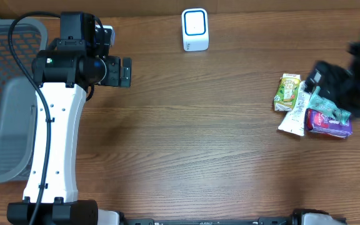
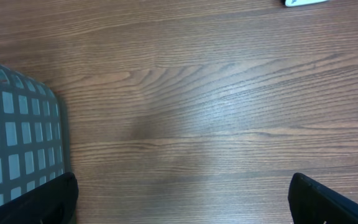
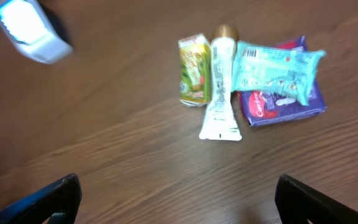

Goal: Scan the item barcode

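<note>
White and tall, the left arm (image 1: 55, 137) stands closest to the overhead lens. It reaches from the near edge toward the far left, where a grey mesh basket (image 1: 5, 37) sits beside it. A white scanner (image 1: 195, 29) with a blue-lit face stands at the far middle of the wooden table (image 1: 186, 144). Well apart from it, on the right, lies a small heap: a green carton (image 1: 287, 91), a white tube (image 1: 295, 115), a teal packet (image 1: 327, 107) and a purple packet (image 1: 333, 125). The right arm (image 1: 352, 81) is a dark blur just beyond them.

From the left wrist, the left claw (image 2: 179, 202) is spread wide. Its black tips sit at the bottom corners with only bare wood between them, and it holds nothing. The basket's corner shows at the left.

From the right wrist, the right claw (image 3: 179, 202) also gapes wide and empty over the table, with the heap lying past its tips. There the tube lies between the carton and the packets, and the teal packet rests across the purple one. The scanner is a blur at the upper left.
</note>
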Action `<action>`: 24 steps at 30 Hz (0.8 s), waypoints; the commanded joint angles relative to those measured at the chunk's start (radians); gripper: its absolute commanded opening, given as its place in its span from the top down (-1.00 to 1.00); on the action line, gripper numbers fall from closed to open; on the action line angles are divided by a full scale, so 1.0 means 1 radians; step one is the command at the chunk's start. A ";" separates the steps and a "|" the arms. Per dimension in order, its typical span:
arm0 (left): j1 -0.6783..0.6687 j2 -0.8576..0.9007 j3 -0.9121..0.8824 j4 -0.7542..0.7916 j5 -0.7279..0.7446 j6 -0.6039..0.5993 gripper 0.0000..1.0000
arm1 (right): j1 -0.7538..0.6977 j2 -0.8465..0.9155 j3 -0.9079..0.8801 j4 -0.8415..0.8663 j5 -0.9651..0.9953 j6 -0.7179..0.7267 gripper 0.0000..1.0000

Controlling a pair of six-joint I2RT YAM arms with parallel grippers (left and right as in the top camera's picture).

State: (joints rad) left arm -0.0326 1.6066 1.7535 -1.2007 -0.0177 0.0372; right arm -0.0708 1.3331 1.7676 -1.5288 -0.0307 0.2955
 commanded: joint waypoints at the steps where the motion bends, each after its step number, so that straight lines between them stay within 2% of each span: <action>1: -0.007 -0.003 0.018 0.001 0.011 0.023 -1.00 | 0.000 -0.141 0.014 -0.003 -0.027 -0.011 -1.00; 8: -0.007 -0.003 0.018 0.001 0.011 0.023 -0.99 | 0.001 -0.354 0.014 -0.022 0.020 -0.031 -1.00; 16: -0.007 -0.003 0.018 0.001 0.011 0.023 -0.99 | 0.001 -0.447 -0.016 0.006 0.072 -0.031 -1.00; 20: -0.007 -0.003 0.018 0.001 0.011 0.023 -0.99 | 0.032 -0.538 -0.207 0.218 0.071 -0.037 -1.00; 24: -0.007 -0.003 0.018 0.001 0.011 0.023 -0.99 | 0.071 -0.701 -0.550 0.564 0.071 -0.038 -1.00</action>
State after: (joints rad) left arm -0.0326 1.6066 1.7535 -1.2015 -0.0170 0.0372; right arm -0.0257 0.7235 1.3952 -1.0695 0.0292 0.2653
